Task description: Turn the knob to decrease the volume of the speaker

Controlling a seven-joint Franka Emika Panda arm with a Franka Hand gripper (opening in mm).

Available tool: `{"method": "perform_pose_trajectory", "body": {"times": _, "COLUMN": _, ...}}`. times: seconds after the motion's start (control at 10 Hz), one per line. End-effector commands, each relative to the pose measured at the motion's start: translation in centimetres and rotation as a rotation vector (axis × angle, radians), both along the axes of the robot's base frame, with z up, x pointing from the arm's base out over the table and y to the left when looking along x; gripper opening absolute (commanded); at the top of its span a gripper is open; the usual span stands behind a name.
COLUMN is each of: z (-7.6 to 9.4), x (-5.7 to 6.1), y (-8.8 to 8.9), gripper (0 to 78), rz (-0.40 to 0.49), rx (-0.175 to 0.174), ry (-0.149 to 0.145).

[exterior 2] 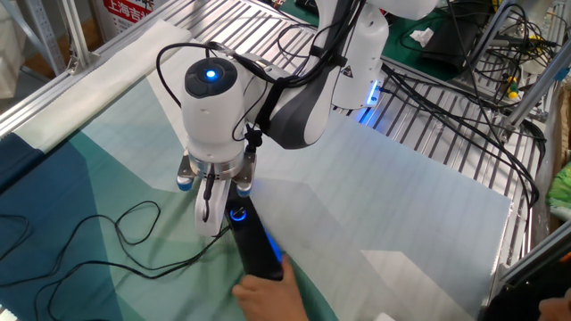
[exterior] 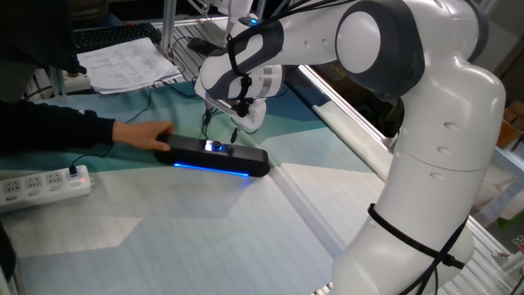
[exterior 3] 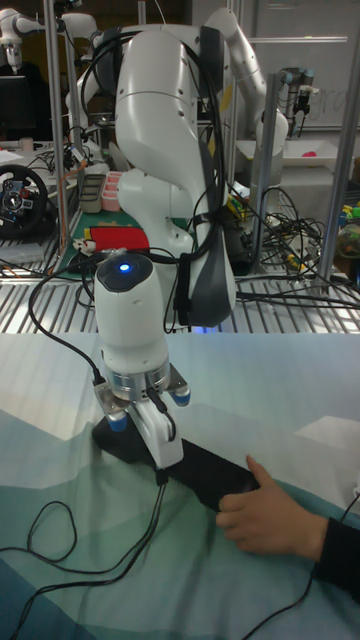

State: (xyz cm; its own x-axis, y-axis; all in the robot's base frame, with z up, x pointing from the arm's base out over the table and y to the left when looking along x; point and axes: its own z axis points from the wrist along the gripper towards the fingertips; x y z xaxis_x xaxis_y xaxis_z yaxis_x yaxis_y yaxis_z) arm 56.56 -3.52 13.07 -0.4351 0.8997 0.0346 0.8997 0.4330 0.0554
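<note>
The speaker is a slim black bar with a blue glowing strip, lying on the teal cloth. Its knob glows blue on top, near the bar's middle. My gripper hangs just above the knob, open, one finger on each side and nothing held. From the other side the knob shows just below the wrist, beside the white body of my gripper. A person's hand holds the speaker's left end. In the tall view my gripper hides the knob, and the hand rests on the speaker.
A white power strip lies at the left edge. Papers and a keyboard sit at the back left. A thin black cable loops over the cloth. Aluminium rails border the table on the right.
</note>
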Motion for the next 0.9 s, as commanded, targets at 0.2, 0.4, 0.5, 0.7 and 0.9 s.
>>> {"method": "perform_pose_trajectory", "body": {"times": 0.2, "z": 0.82, "x": -1.67, "y": 2.08, "gripper": 77.5, "rz": 0.167, "rx": 0.031, "ry": -0.005}}
{"method": "perform_pose_trajectory", "body": {"times": 0.4, "z": 0.99, "x": -1.87, "y": 2.45, "gripper": 77.5, "rz": 0.190, "rx": 0.030, "ry": -0.006}}
{"method": "perform_pose_trajectory", "body": {"times": 0.5, "z": 1.19, "x": -2.06, "y": 2.84, "gripper": 77.5, "rz": 0.217, "rx": 0.029, "ry": -0.005}}
{"method": "perform_pose_trajectory", "body": {"times": 0.7, "z": 1.18, "x": -2.25, "y": 2.92, "gripper": 77.5, "rz": 0.273, "rx": 0.026, "ry": -0.004}}
{"method": "perform_pose_trajectory", "body": {"times": 0.9, "z": 1.07, "x": -2.30, "y": 2.92, "gripper": 77.5, "rz": 0.292, "rx": 0.028, "ry": 0.000}}
